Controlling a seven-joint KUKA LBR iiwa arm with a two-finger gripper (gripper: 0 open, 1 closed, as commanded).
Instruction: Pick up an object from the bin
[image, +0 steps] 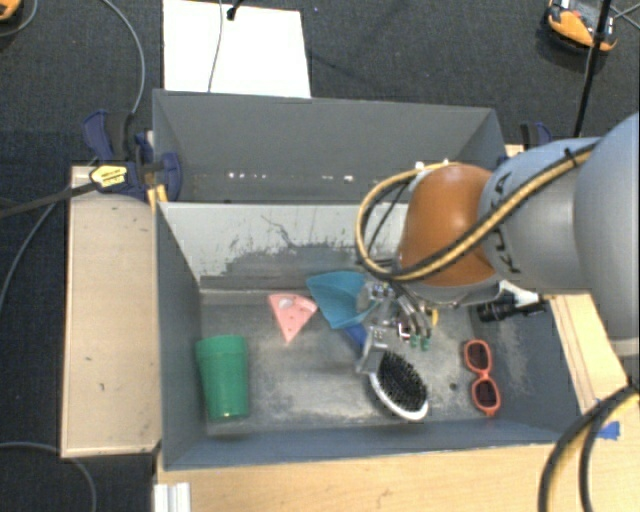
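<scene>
My gripper (386, 322) hangs under the arm's orange cover in the middle of the bin, a little right of centre. It is low over the handle end of a black hairbrush with a white rim (402, 387), which lies near the front wall. A blue plastic scoop (337, 295) lies just left of the gripper, partly hidden by it. Left of the scoop, a pink triangular piece (291, 314) rests on the floor. I see nothing held in the gripper.
A green cup (223, 375) lies on its side in the front left corner. Red sunglasses (481, 375) lie at the front right. A black object (510, 308) sticks out from under the arm by the right wall.
</scene>
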